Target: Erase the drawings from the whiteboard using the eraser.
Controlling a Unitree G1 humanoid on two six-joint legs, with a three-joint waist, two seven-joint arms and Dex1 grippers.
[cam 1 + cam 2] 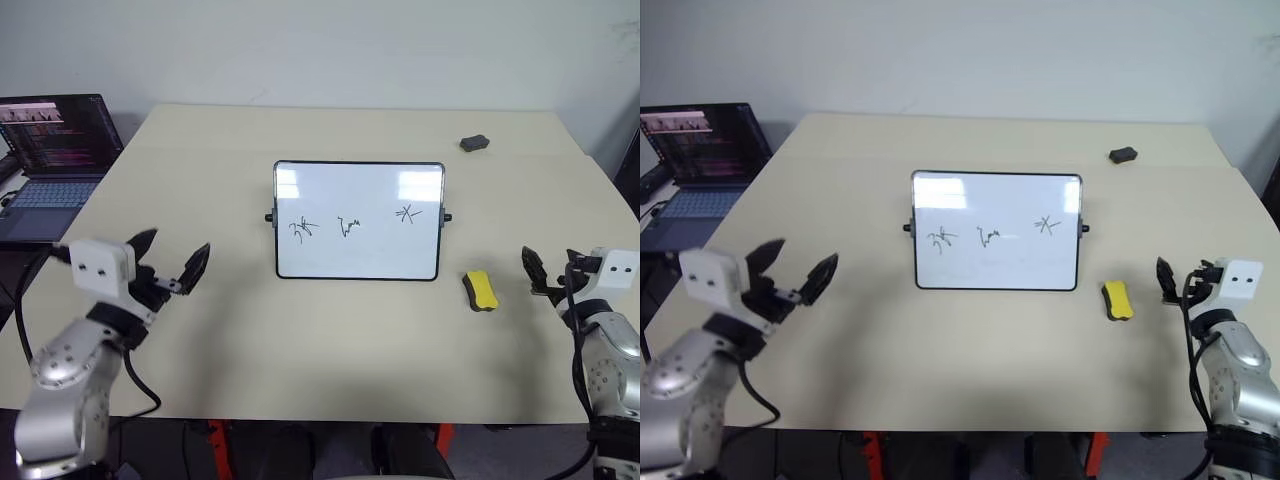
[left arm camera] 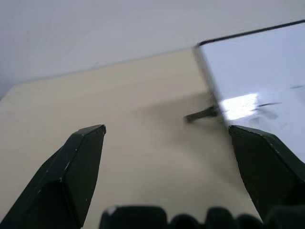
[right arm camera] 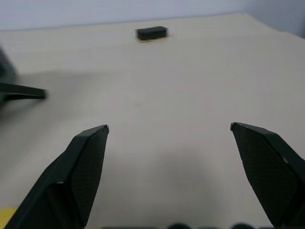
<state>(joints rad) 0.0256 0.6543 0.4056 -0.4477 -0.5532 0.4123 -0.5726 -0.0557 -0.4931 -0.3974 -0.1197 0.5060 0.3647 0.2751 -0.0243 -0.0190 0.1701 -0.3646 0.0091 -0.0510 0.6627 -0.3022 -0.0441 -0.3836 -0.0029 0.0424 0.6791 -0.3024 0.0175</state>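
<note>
The whiteboard (image 1: 360,256) stands in the middle of the tan table (image 1: 300,340), and the left wrist view catches its corner (image 2: 257,67). Three thin dark drawings sit in a row on it: one at the left (image 1: 303,230), one in the middle (image 1: 348,226), one at the right (image 1: 406,213). The yellow eraser (image 1: 481,290) rests on the table just off the board's near right corner. My left gripper (image 1: 177,257) hovers open to the left of the board, holding nothing. My right gripper (image 1: 548,262) is open and empty to the right of the eraser.
A small dark grey lump (image 1: 475,143) lies at the table's far right, and it is also seen ahead of the right gripper (image 3: 152,33). An open laptop (image 1: 55,150) stands beyond the table's left edge. Black knobs stick out from the board's sides (image 1: 270,217).
</note>
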